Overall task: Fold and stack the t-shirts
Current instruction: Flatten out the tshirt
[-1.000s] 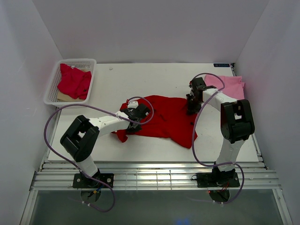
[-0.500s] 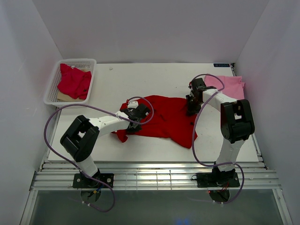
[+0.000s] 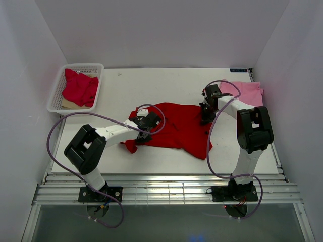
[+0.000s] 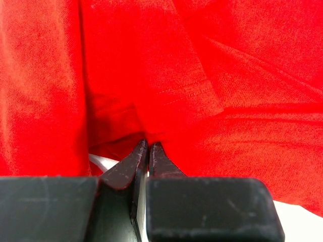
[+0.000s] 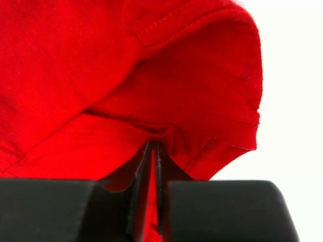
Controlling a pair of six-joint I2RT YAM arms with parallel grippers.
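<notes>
**White enclosure: two-point hold on one garment**

White table (image 3: pixel 151 85), plain white walls on three sides. The bright red t-shirt (image 3: pixel 179 126) lies rumpled at the table's centre. The left tool (image 4: pixel 148 147) is clenched on a fold at the shirt's 9 o'clock edge. The right tool (image 5: pixel 153 147) is clenched on cloth at its 2 o'clock edge. The light pink t-shirt (image 3: pixel 247 92) lies at the table's 2 o'clock corner. The crimson t-shirt (image 3: pixel 79 86) sits in the mesh basket (image 3: pixel 81 65) at 10 o'clock. A small dark label (image 3: pixel 238 70) lies at 1 o'clock, its writing unreadable.
</notes>
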